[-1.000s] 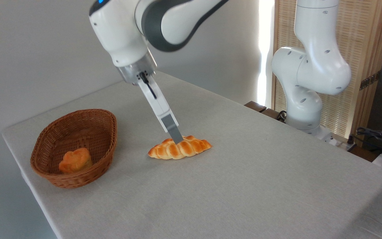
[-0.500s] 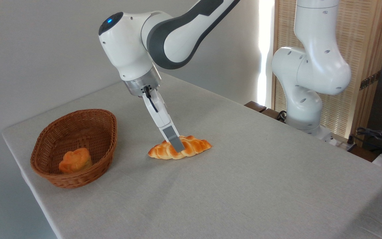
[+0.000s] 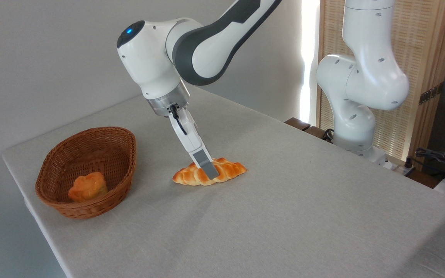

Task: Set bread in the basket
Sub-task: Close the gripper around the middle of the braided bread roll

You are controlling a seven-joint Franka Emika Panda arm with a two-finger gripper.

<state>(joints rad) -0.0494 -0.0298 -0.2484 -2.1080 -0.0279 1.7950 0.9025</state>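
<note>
Note the table [image 3: 284,216]: a grey cloth covers it, and it fills most of the view. The arm [image 3: 214,34] reaches in from the upper right and bends down toward the table's middle. Its white base column [image 3: 361,85] stands at the far right edge of the table, in front of a slatted wooden screen [image 3: 419,46].

Locate the basket [image 3: 128,154] near the left end of the table, well apart from the arm's tip. A small orange roll [image 3: 88,186] lies inside it, on the near side of the bowl.

Locate the bread [image 3: 230,169] on the cloth, right of the basket and clear of it. It lies flat, long axis running left to right, outside the basket.

Check the gripper [image 3: 211,174]. It tilts down and to the right, and one grey finger [image 3: 204,162] crosses the front of the bread at its middle, tip almost at the cloth. The second finger is hidden behind the first and the loaf. You cannot tell from this view whether the fingers clamp the bread or stand apart around it.
</note>
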